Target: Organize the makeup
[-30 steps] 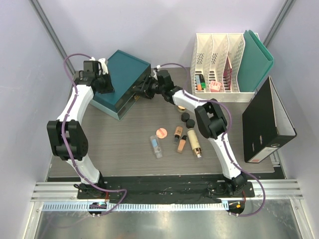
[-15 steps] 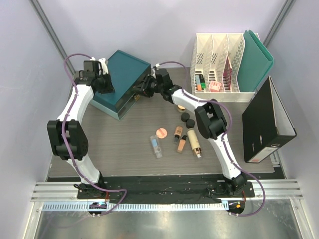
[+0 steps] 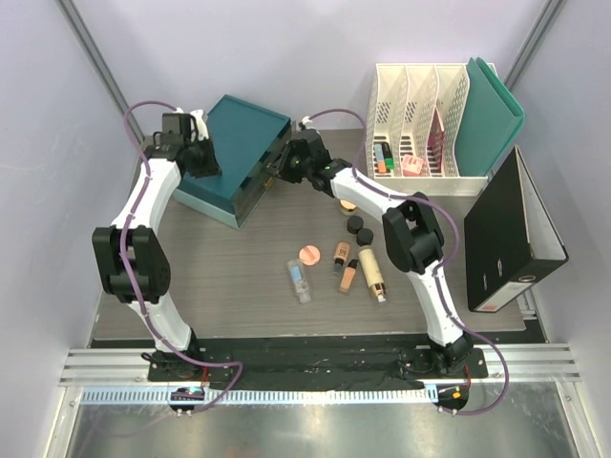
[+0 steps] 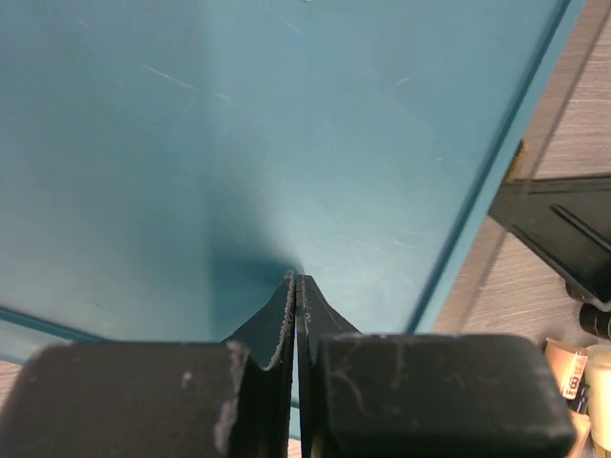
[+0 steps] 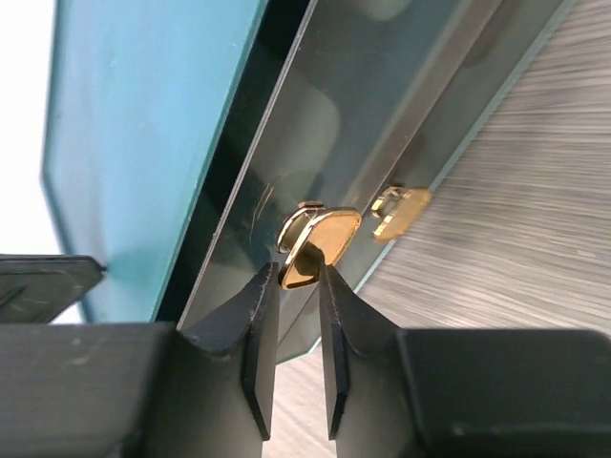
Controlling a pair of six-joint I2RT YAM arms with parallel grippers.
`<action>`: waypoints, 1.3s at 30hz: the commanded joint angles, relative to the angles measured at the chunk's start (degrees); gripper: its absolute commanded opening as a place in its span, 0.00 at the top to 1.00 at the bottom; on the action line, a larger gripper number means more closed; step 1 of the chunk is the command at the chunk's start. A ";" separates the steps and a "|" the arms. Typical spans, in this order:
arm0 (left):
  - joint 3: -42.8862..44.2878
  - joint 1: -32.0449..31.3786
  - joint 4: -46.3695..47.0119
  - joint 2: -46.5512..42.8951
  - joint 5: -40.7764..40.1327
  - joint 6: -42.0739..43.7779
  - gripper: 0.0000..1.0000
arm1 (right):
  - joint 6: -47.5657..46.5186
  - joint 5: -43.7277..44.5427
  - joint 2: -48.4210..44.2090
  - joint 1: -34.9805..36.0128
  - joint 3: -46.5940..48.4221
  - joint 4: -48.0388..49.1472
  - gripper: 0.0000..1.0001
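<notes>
Grey tabletop, eight makeup pieces — right gripper pinches one clasp, left gripper closed.

White links w/ black joints on left arm & right arm. Purple cables along each, black bases near edge. Black wedge fingers, edges scuffed pale.

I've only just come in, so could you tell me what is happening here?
The right gripper has its fingers around the gold clasp on the front of the teal box, whose upper drawer looks slightly ajar. The left gripper, shut, rests its tip on the box's top. The makeup lies loose on the table.
</notes>
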 commanded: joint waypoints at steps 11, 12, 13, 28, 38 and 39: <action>2.45 0.18 -8.68 6.18 -2.61 -0.63 1.00 | -10.38 14.60 -10.88 -2.04 -8.10 -11.31 0.80; 2.45 0.09 -8.59 6.35 -2.52 -0.63 1.00 | -10.91 15.21 -11.50 -2.04 -8.80 -11.66 0.80; 2.36 0.18 -8.59 6.35 -2.61 -0.80 1.00 | -11.44 15.65 -12.20 -2.04 -9.94 -11.93 0.80; 2.19 0.09 -8.94 6.53 -1.99 -1.77 1.00 | -14.34 22.16 -19.59 -2.04 -16.36 -15.71 0.77; 2.19 0.09 -6.92 4.07 0.56 -2.12 1.00 | -20.30 20.23 -23.54 -2.04 -15.13 -16.93 0.55; 2.19 0.09 -6.92 3.72 0.47 -2.12 1.00 | -21.36 19.71 -23.98 -2.13 -15.13 -17.55 0.52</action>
